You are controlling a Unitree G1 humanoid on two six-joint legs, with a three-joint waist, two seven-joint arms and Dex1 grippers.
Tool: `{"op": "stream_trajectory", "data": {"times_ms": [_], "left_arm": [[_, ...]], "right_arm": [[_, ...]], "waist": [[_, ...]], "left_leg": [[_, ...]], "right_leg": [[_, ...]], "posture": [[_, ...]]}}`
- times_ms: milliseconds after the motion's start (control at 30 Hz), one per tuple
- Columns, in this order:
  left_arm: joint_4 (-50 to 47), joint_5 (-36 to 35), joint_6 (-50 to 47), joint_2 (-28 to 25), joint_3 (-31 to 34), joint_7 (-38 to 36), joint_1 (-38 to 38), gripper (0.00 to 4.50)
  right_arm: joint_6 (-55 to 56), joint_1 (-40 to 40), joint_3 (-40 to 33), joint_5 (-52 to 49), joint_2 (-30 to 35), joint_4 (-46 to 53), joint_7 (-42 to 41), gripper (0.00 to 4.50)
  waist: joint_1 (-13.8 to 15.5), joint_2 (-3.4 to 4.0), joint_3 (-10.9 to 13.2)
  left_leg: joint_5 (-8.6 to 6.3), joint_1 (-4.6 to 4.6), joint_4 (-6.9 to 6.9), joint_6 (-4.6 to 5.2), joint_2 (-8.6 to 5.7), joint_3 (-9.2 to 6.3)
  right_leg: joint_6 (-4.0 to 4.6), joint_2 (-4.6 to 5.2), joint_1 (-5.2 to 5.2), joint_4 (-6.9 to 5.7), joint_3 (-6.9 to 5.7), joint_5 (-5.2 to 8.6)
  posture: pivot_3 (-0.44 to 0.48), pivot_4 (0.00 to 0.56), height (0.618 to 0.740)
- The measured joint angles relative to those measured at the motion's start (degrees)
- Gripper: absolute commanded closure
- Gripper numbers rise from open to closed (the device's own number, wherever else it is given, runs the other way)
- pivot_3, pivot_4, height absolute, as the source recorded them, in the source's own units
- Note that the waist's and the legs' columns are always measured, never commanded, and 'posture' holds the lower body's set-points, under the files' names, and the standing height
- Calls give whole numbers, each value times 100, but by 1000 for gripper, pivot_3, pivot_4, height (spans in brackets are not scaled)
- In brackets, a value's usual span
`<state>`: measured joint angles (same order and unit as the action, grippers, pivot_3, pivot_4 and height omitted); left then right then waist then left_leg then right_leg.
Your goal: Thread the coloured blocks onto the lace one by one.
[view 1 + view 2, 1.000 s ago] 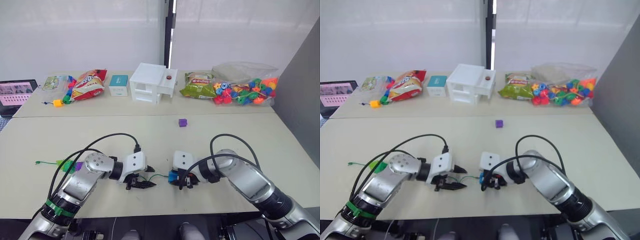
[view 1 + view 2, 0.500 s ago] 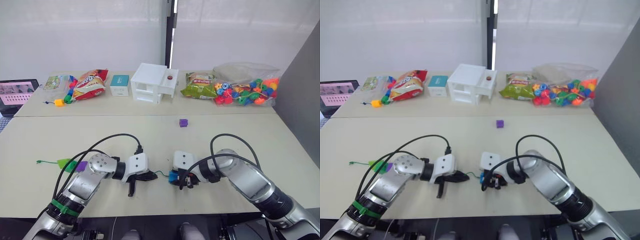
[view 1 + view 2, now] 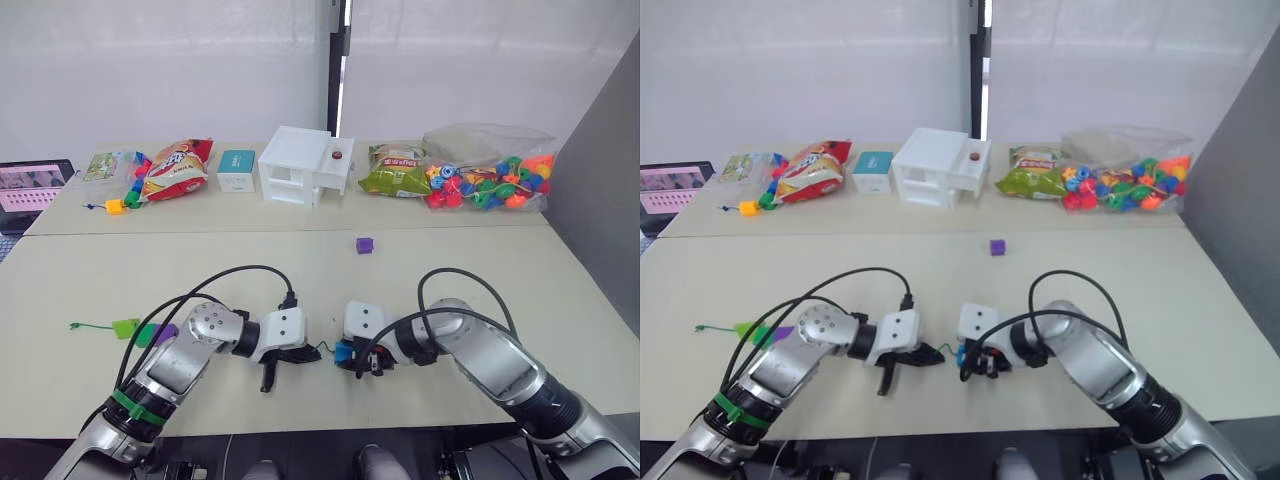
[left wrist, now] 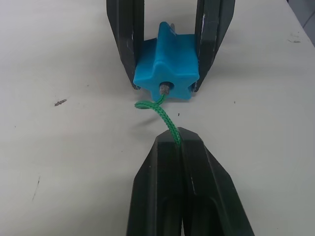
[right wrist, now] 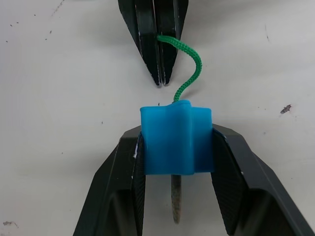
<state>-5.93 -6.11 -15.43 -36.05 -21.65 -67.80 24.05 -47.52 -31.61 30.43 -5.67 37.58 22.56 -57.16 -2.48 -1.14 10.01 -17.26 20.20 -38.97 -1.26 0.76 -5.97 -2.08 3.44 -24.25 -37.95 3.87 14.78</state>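
Observation:
A blue star block [image 4: 167, 69] sits low over the table's near middle, and my right gripper [image 5: 176, 132] is shut on it. The green lace [image 4: 165, 115] enters the block's hole. Its stiff dark tip [image 5: 176, 206] pokes out the far side between the right fingers. My left gripper [image 4: 177, 135] is shut on the lace a short way from the block, facing it. In the left eye view the left gripper [image 3: 305, 353] and right gripper [image 3: 348, 358] nearly meet. The lace's tail [image 3: 78, 325] trails left, past a green block [image 3: 127, 328] and a purple block [image 3: 160, 332].
A purple cube [image 3: 366, 245] lies alone at mid-table. Along the back stand a clear bag of coloured blocks [image 3: 490, 180], a green snack bag [image 3: 395, 170], a white box [image 3: 300, 165], a teal box [image 3: 237, 170], a red snack bag [image 3: 178, 168] and a tablet [image 3: 30, 185].
My left gripper has slid right, closer to the blue block, and the lace loop between the grippers is shorter. The right gripper has held still.

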Motion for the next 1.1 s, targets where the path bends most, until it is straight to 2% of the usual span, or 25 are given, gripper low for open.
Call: {"op": "stream_trajectory", "data": {"times_ms": [67, 100, 267, 367, 433, 467, 667, 933, 1100], "left_arm": [[-27, -46, -120, -21, 35, 4, -4, 4500], [-41, -85, -196, -50, 56, 2, -7, 3935], [-241, -229, -491, -402, 293, -100, -9, 2298], [-360, -303, -585, -421, 334, -105, 9, 1366], [-412, -311, -609, -419, 334, -121, 89, 1366], [-447, -313, -608, -409, 334, -128, 141, 1324], [-434, -298, -600, -119, 150, -182, 469, 1324], [-204, -163, -594, 409, -410, -243, 767, 1324], [176, 82, -475, 640, -598, -122, 889, 1324]], "right_arm": [[1, 0, 1, 1, -9, -2, 7, 3175], [3, 0, 2, 1, -12, -2, 11, 3175], [27, 0, 8, 6, -6, -14, 13, 3175], [57, 0, 6, 9, -4, -30, 16, 3175], [101, 0, 6, 8, -13, -59, 25, 3175], [114, 1, 6, 8, -16, -68, 38, 2118], [110, 6, -153, 21, 1, -157, 195, 51], [-111, 378, -909, -345, 677, 460, 80, 18], [-156, 674, -1016, -477, 926, 638, 39, 18]], "waist": [[-7, 0, 0], [-9, 0, 0], [-7, 0, 0], [-1, 0, 0], [-5, 0, 0], [-6, 0, 0], [17, 0, 0], [48, -1, 0], [8, -1, 1]], "left_leg": [[0, 0, 0, 0, 0, 0], [0, 0, 0, 0, 1, 0], [0, 0, 0, 0, 1, -1], [0, 0, 0, 0, 1, -1], [0, 0, 0, 0, 1, -1], [0, 0, 0, 0, 1, -1], [0, 5, 0, 0, -1, 0], [0, 8, 0, 1, -3, 0], [0, 6, 0, 1, -2, 0]], "right_leg": [[0, 0, -1, 0, 0, 0], [0, -1, -1, -1, 0, 0], [0, -1, -1, 0, 0, 0], [0, -1, -1, 0, 0, 0], [0, -1, -1, 0, 0, 0], [0, -1, -1, 0, 0, 0], [0, 0, -2, 2, 0, 0], [0, 2, 1, 9, 0, 0], [0, 0, 0, 9, 0, 0]], "posture": [[0, 150, 740], [0, 150, 740], [0, 150, 740], [0, 150, 740], [0, 150, 740], [0, 150, 740], [0, 150, 740], [0, 150, 740], [0, 150, 740]]}}
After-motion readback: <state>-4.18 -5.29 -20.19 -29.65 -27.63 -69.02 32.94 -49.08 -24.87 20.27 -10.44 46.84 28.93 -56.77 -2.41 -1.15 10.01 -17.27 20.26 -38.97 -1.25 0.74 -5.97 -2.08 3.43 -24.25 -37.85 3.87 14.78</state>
